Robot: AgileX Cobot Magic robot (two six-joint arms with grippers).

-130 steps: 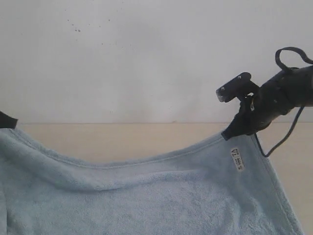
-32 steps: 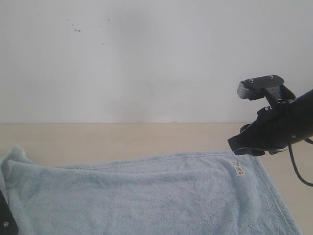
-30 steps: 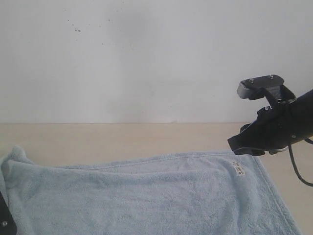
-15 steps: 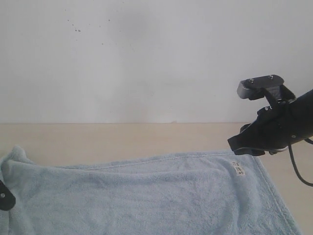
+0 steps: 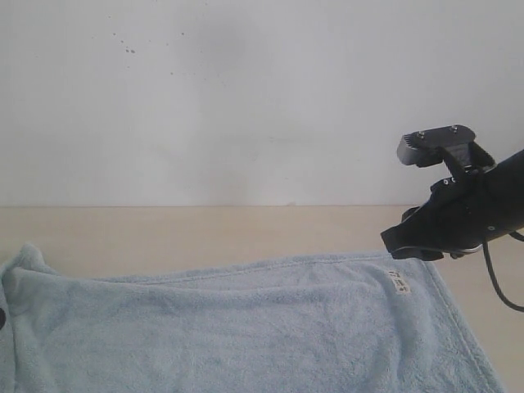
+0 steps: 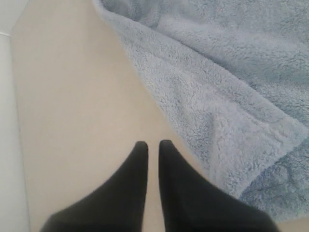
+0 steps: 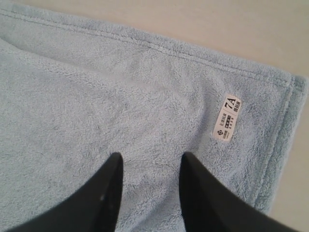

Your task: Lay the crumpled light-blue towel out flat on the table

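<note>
Right pincer [image 7: 152, 162] parted, empty above towel [image 7: 96, 96], label [image 7: 227, 117] just ahead: that corner lies flat. Left pincer [image 6: 153, 145] near-closed, empty; folded-over corner beside it, likely needs smoothing.

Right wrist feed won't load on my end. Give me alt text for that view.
The open right hand is poised over the pale-blue towel, which lies flat, and it holds nothing. A white printed label sits near the towel's hemmed corner, with bare beige table beyond the edge.

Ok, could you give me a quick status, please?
Left tool shut, empty, over table. Right tool open, empty, above label corner. Towel mostly flat, left end rumpled. Nothing obstructing.
</note>
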